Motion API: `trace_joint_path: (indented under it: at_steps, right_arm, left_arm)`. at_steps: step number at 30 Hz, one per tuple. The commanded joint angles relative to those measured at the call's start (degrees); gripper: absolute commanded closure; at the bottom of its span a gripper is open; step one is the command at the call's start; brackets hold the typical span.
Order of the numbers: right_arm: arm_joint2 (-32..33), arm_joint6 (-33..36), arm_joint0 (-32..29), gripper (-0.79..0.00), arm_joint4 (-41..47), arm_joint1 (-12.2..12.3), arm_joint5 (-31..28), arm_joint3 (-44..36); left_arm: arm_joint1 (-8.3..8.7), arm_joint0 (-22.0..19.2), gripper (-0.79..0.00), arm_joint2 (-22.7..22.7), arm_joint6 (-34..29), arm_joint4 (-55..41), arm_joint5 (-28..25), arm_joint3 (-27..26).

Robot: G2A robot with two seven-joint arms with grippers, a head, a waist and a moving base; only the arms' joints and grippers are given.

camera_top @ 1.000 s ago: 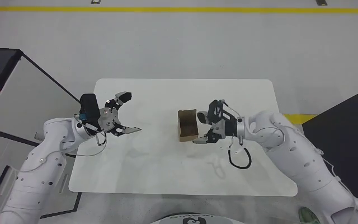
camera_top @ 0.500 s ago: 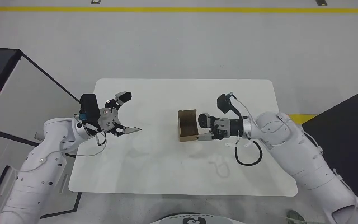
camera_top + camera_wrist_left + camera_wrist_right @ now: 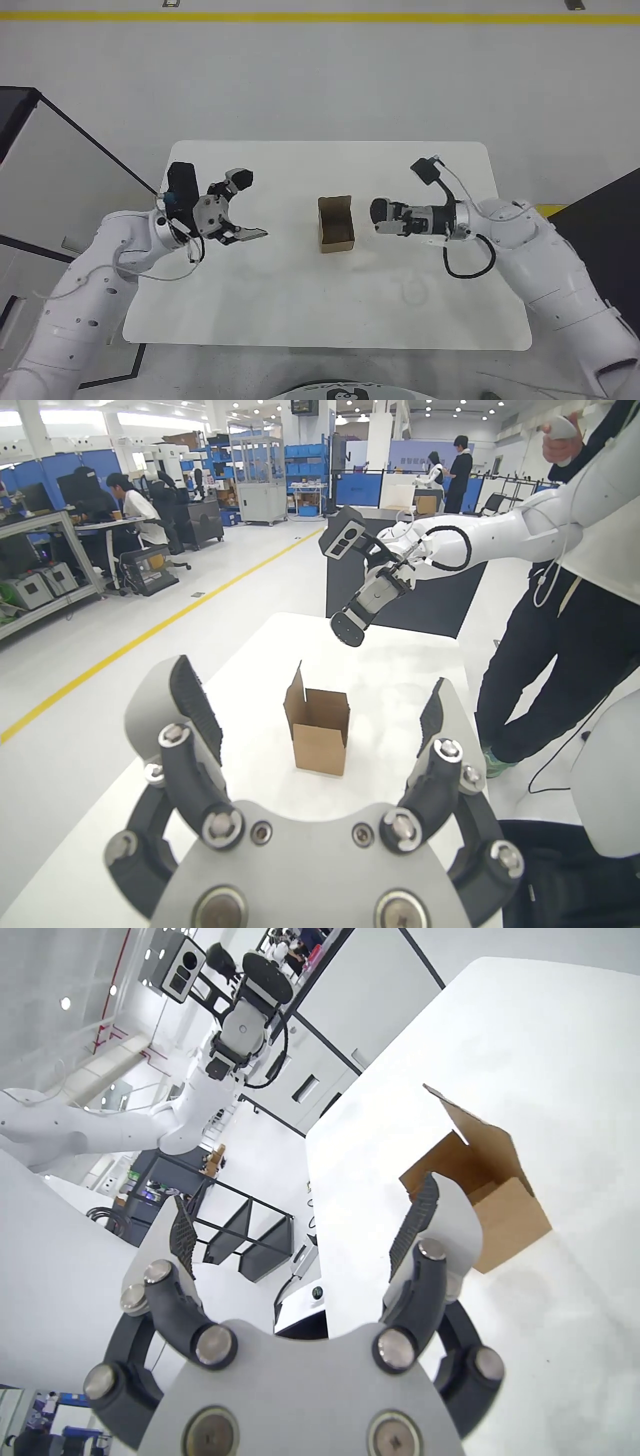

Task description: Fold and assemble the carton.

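The left gripper (image 3: 247, 208) was held over the left part of the white worktop (image 3: 300, 300), well apart from the carton, its fingers spread wide and empty. The brown carton (image 3: 336, 224) was stood upright at the worktop's middle, its top open and one flap raised. Just right of it, without touching, the right gripper (image 3: 378, 215) was held, likewise spread wide and empty.

An industrial robotics lab: workbenches (image 3: 37, 524), blue storage bins (image 3: 302, 456), yellow floor line (image 3: 300, 17).
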Motion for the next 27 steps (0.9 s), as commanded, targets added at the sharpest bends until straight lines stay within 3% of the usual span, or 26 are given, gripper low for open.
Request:
trace_joint_path:
  at_steps: [1,9,12,17,24,27]
  right_arm:
    - [0.01,-0.01,0.06,-0.785,0.01,-0.01,0.02,0.08]
    - [-0.07,-0.60,-0.17,-0.785,-0.32,-0.06,0.53,-0.08]
    - [-0.23,0.41,0.16,-0.785,0.09,-0.14,1.68,1.57]
    - [-0.53,4.95,0.77,-0.785,3.97,-0.24,2.19,5.34]
    - [-0.53,4.95,0.77,-0.785,3.97,-0.24,2.19,5.34]
    - [-0.54,3.81,0.43,-0.785,3.34,-0.28,2.75,5.08]
  left_arm:
    - [-0.09,-0.70,-0.785,0.20,-1.30,-0.51,1.11,-0.56]
    - [-0.23,-0.15,-0.785,1.19,-3.40,-2.11,2.10,-0.56]
    - [-0.34,-0.44,-0.785,4.33,-11.34,-9.98,1.30,0.91]
    - [-0.19,-4.63,-0.785,11.28,-32.24,-30.83,3.76,2.90]
    - [-0.20,-4.92,-0.785,11.63,-33.22,-32.34,4.22,3.06]
    - [-0.44,-4.14,-0.785,13.32,-33.83,-37.74,5.68,3.43]
